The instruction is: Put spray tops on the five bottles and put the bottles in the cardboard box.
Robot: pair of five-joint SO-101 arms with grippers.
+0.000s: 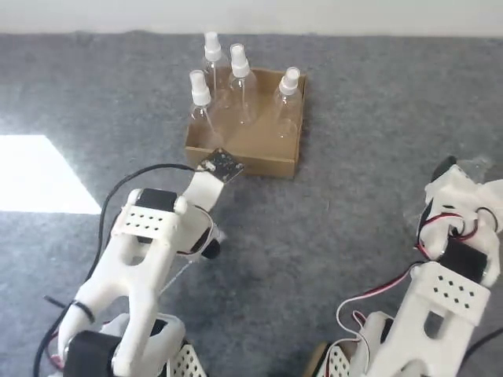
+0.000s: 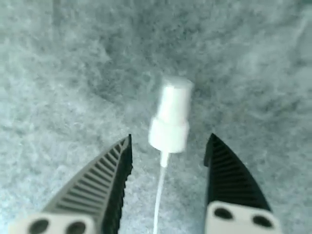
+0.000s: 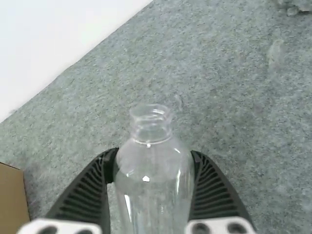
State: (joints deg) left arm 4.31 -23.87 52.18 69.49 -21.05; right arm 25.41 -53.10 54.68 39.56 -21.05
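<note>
The left pincer (image 2: 169, 140) stands open astride the spray top (image 2: 170, 114) on the worktop (image 2: 48, 73); closing off-centre could flick it away or grip it askew. The right pincer (image 3: 153, 157) clamps the uncapped bottle (image 3: 150, 170), apart from the cardboard box (image 1: 271, 166); a tilted top might miss its neck

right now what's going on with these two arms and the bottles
In the cardboard box stand four capped bottles, each with its spray top on. The right gripper is shut on the fifth bottle, whose neck is open, over the grey mat. The left gripper is open around a loose spray top lying on the mat, with a finger on either side, not touching it.
</note>
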